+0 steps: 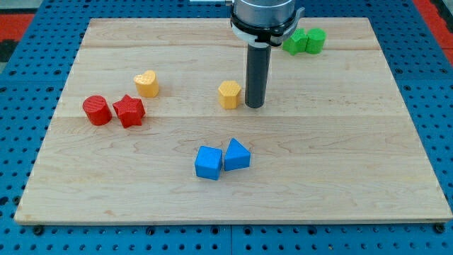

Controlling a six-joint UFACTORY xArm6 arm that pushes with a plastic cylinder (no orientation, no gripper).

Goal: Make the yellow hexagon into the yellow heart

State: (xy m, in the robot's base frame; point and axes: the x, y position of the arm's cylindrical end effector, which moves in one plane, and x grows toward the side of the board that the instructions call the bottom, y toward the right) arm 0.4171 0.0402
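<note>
Yellow hexagon (pixel 229 93), small, light and rigid, sits just left of tip (pixel 254 105); no jaws fitted; yellow heart (pixel 146 83) lies farther left.

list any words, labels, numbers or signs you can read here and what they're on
None: no readable text shows anywhere.
The wooden board is bare wood.
The yellow hexagon, yellow heart and the red, blue and green blocks carry no marks.
The arm's grey collar above my tip shows no label.
</note>
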